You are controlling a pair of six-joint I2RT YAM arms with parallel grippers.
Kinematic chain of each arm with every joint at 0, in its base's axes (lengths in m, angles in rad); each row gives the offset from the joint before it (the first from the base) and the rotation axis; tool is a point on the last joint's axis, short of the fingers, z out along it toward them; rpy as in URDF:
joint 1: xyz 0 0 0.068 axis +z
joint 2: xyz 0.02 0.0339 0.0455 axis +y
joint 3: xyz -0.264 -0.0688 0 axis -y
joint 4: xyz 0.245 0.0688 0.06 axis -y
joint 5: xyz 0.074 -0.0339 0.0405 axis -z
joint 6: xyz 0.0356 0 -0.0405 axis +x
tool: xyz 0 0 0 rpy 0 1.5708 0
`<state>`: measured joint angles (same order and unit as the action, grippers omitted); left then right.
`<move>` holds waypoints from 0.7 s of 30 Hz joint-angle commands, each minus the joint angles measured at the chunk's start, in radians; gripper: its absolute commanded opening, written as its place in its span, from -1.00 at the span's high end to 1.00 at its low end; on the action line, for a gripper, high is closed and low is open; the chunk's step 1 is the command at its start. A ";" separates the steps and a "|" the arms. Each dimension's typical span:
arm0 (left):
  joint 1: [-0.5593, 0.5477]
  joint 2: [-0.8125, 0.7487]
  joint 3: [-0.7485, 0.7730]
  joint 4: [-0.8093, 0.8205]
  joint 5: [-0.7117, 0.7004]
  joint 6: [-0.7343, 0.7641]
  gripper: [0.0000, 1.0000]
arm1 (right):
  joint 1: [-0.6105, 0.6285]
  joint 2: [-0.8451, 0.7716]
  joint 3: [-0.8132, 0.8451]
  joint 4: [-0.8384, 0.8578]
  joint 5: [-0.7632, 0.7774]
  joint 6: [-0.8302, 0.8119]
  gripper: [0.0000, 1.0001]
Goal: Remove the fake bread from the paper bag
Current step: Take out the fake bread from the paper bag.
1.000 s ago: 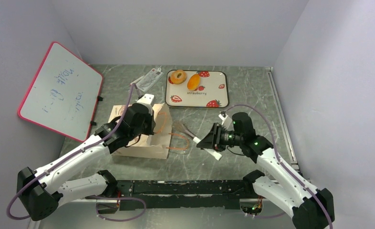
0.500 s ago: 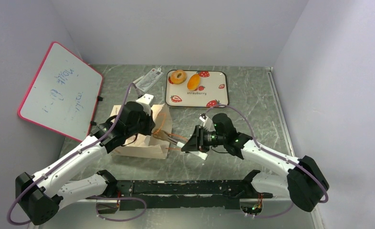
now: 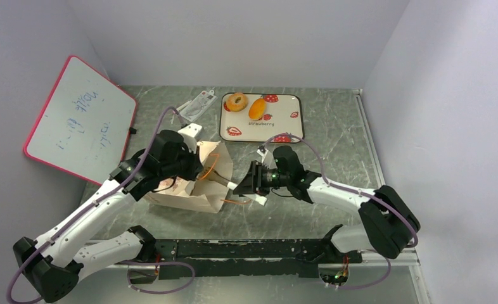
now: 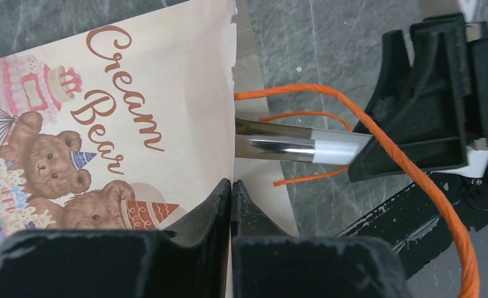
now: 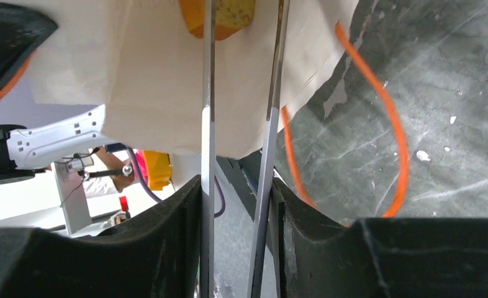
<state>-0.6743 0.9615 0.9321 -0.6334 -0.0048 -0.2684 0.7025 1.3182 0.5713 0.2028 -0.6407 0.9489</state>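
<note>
The paper bag [image 3: 189, 195] lies on its side, mouth to the right, bear print up [image 4: 136, 105]. My left gripper [image 3: 197, 170] is shut on the bag's upper mouth edge [image 4: 231, 186]. My right gripper [image 3: 249, 183], partly open, holds metal tongs [image 5: 208, 93], which reach into the bag's mouth [image 4: 279, 146]. The tong tips stand either side of a golden piece of fake bread [image 5: 223, 13] inside the bag. Two more pieces, a ring [image 3: 237, 102] and an oval bun [image 3: 257, 108], lie on the strawberry tray [image 3: 294, 126]. Orange handles [image 5: 390, 124] trail on the table.
A red-framed whiteboard [image 3: 78, 120] leans at the far left. A clear plastic packet [image 3: 196, 104] lies left of the tray. A black rail [image 3: 246, 248] runs along the near edge between the arm bases. Walls close in on three sides.
My right arm has moved left, bringing the tongs from beside the bag into its mouth. My left gripper has shifted slightly left and holds the bag's edge higher.
</note>
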 commanded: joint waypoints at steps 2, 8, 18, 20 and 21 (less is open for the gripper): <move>0.022 -0.005 0.074 -0.054 0.079 0.031 0.86 | 0.006 0.052 0.036 0.117 -0.028 -0.016 0.14; 0.037 0.015 0.091 -0.080 0.128 0.042 0.86 | 0.004 0.084 0.046 0.136 -0.031 -0.024 0.13; 0.056 0.001 0.098 -0.105 0.170 0.043 0.86 | 0.004 0.152 0.071 0.174 -0.031 -0.021 0.11; 0.056 -0.003 0.104 -0.116 0.170 0.043 0.86 | 0.004 0.160 0.075 0.168 -0.029 -0.021 0.11; 0.057 -0.004 0.108 -0.120 0.169 0.044 0.86 | 0.004 0.161 0.076 0.164 -0.027 -0.020 0.11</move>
<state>-0.6254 0.9787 0.9874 -0.7326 0.1207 -0.2375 0.7025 1.4689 0.6121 0.3122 -0.6601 0.9386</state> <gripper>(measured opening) 0.074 0.447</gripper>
